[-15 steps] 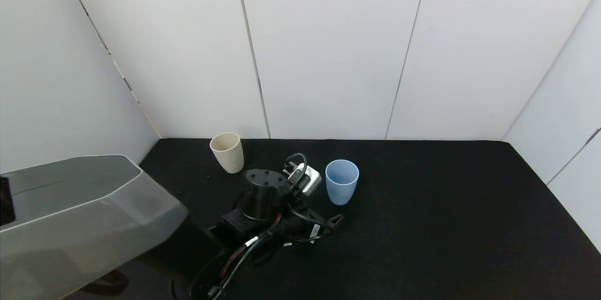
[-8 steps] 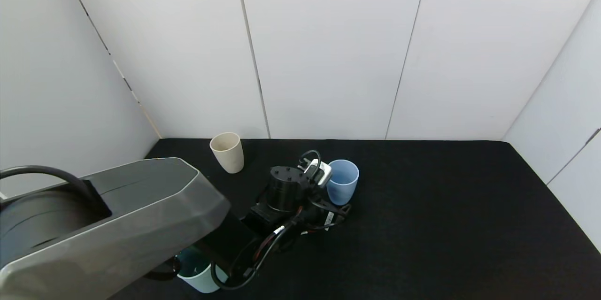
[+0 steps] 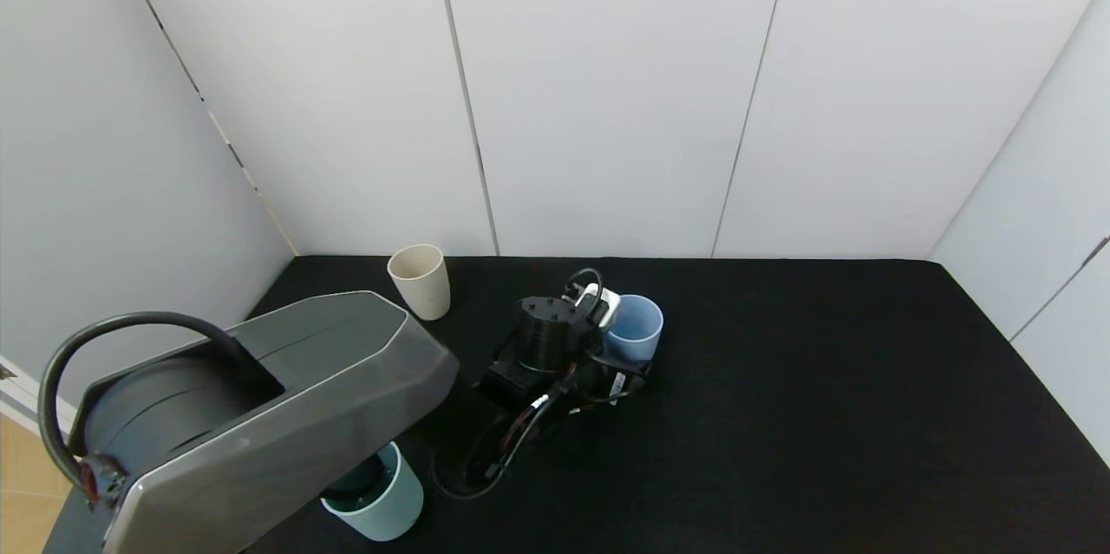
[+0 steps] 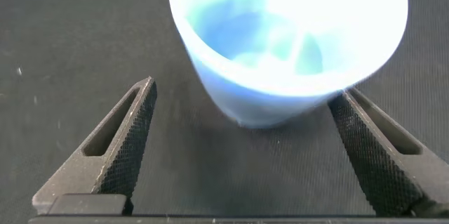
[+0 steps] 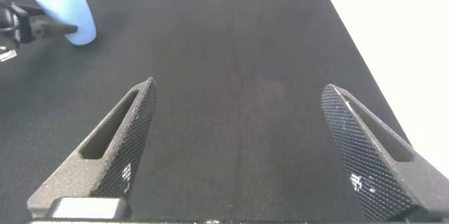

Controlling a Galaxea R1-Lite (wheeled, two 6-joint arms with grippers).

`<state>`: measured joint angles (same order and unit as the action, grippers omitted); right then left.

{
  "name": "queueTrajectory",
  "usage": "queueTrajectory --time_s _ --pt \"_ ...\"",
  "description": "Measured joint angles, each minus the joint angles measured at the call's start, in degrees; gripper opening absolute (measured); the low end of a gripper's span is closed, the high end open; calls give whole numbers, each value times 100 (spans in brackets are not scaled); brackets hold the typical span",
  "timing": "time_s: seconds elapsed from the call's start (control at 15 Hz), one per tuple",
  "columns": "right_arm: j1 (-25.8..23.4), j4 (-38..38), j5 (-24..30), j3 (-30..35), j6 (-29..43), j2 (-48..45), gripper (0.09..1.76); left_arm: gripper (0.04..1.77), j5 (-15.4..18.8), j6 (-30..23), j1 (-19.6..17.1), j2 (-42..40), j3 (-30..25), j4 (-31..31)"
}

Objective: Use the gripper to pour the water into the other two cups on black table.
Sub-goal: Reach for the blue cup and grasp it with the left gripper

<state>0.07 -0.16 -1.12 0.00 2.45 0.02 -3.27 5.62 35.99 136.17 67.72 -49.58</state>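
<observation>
The light blue cup point(image 3: 637, 327) stands mid-table on the black table point(image 3: 824, 415). My left gripper point(image 3: 621, 363) is low at its near side. In the left wrist view the gripper point(image 4: 245, 90) is open, and the blue cup point(image 4: 287, 41) sits just ahead of the fingertips point(image 4: 140, 104), partly between them and not gripped. Water is faintly visible inside the cup. The beige cup point(image 3: 420, 281) stands at the back left. The pale teal cup point(image 3: 381, 504) stands at the front left, partly hidden by my left arm. My right gripper point(image 5: 239, 87) is open and empty above bare table.
White walls close the table at the back and both sides. My left arm's grey housing point(image 3: 260, 415) covers the front left corner. The right wrist view shows the blue cup point(image 5: 66, 13) and the left gripper point(image 5: 28, 27) far off.
My left arm has reached forward and to the right, bringing its gripper up to the light blue cup. The teal cup has come into view from behind the arm housing.
</observation>
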Motion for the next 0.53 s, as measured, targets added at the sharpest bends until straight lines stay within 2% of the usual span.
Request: queueTrajectory --time_s 0.53 --pt "0 0 0 0 0 0 171 172 13 5 11 168 670 278"
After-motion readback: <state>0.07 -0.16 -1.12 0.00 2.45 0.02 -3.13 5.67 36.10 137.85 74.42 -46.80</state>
